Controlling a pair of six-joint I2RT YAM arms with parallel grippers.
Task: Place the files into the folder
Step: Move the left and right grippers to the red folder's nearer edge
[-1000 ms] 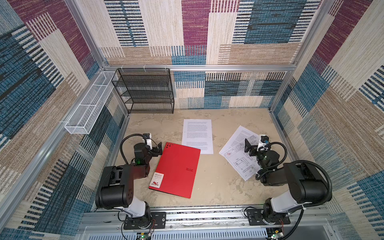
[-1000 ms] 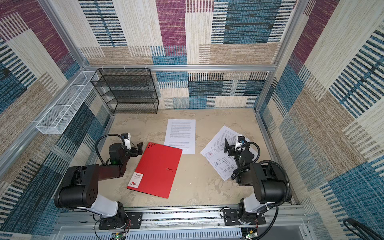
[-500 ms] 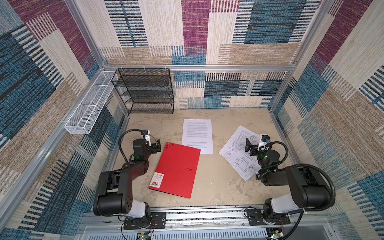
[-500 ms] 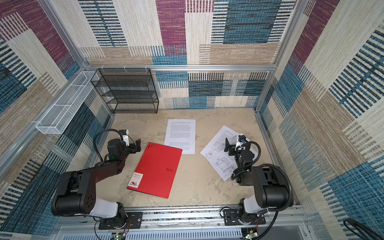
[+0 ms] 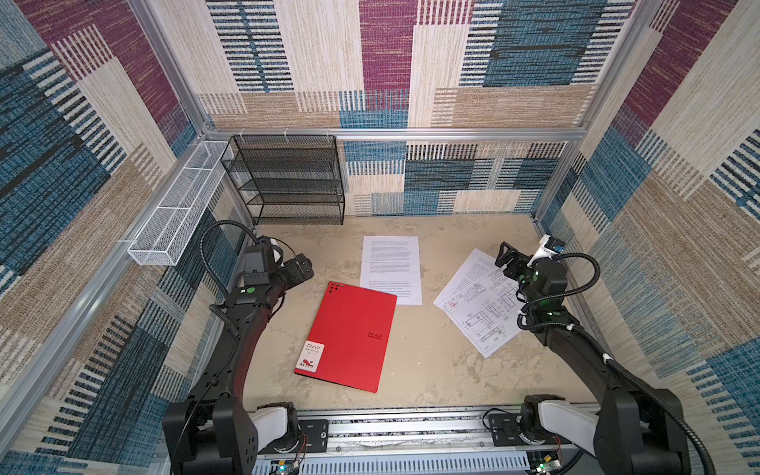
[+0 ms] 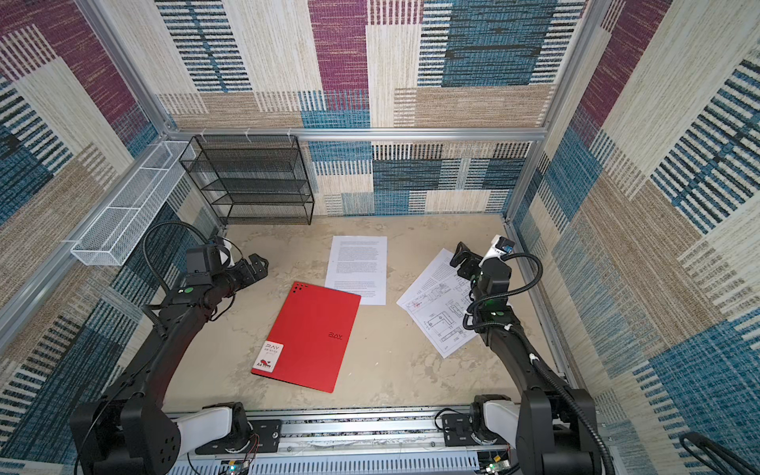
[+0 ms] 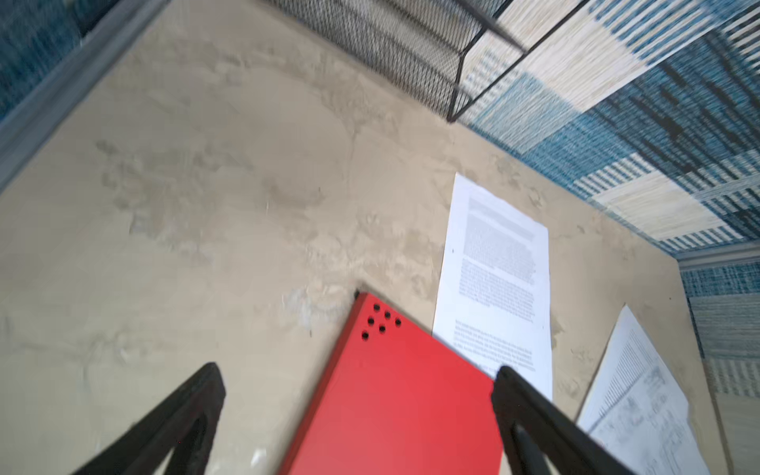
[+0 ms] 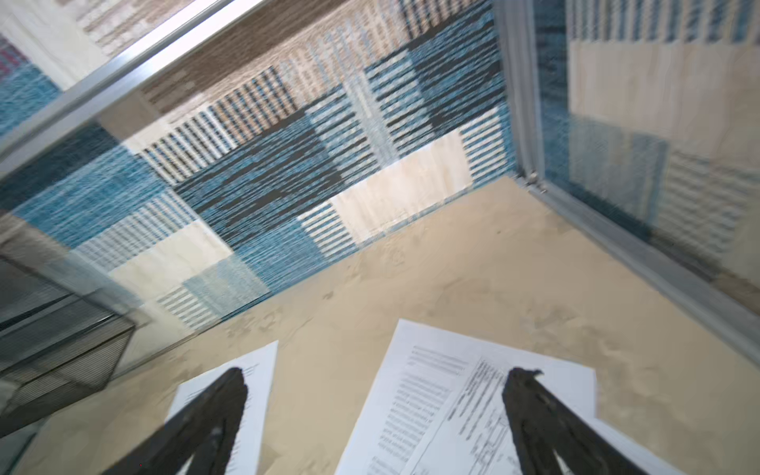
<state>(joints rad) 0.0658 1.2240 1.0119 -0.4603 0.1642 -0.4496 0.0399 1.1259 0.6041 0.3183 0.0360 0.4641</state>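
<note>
The red folder (image 5: 347, 335) lies shut and flat on the mottled beige tabletop (image 5: 432, 370), just ahead of the left pincer (image 5: 302, 267) and to its inner side, with its dotted corner nearest. "RAY" stands in dark letters on the smooth cover. A white sticker (image 5: 311, 357) at the folder's corner far from that pincer reads "RAY" again with "A4" beneath; its smaller print is too fine to read.

The left wrist view makes plain what both top views only hint at: six round black dots (image 7: 380, 323) at the corner of the folder (image 7: 403, 395). They are framed by the left pincer (image 7: 357, 372), whose black fingers stand wide apart with nothing between them.

Past the folder from that pincer lies a white text sheet (image 5: 390, 267), dense with illegible print; the folder's far corner overlaps its edge.

The right pincer (image 5: 508, 257) is likewise spread wide and holds nothing. Under and behind it lie the drawing sheets (image 5: 477, 312), overlapping at an angle, one with line drawings and one with lines of text. In the right wrist view the right pincer (image 8: 378, 372) points over the drawing sheets (image 8: 436, 390) toward the woven patchwork wall, with the text sheet (image 8: 263, 362) to its inner side.

A black wire-mesh rack (image 5: 288, 181) stands beyond the left pincer, and a white mesh basket (image 5: 177, 218) hangs to its outer side.
</note>
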